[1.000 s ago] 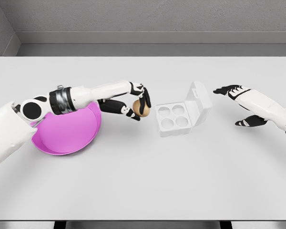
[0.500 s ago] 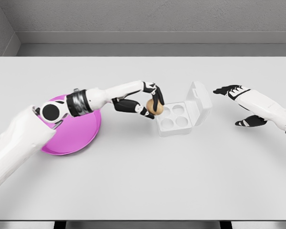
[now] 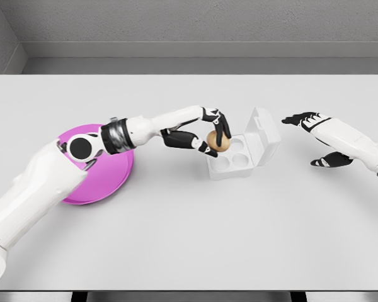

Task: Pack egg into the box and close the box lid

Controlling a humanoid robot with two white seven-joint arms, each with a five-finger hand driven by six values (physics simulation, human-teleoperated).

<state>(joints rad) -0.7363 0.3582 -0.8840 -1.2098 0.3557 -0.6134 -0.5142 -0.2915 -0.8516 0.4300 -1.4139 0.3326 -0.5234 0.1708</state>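
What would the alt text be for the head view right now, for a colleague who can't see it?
The left hand holds a brown egg over the rear-left cup of an open white four-cup egg box on a white table. The right hand hovers open beside the lid; a pink plate lies at left.

No readable text, label, brand, number or sign anywhere: none on the box [image 3: 239,153], the egg [image 3: 217,141], the pink plate [image 3: 110,179], the table [image 3: 189,239] or either arm.
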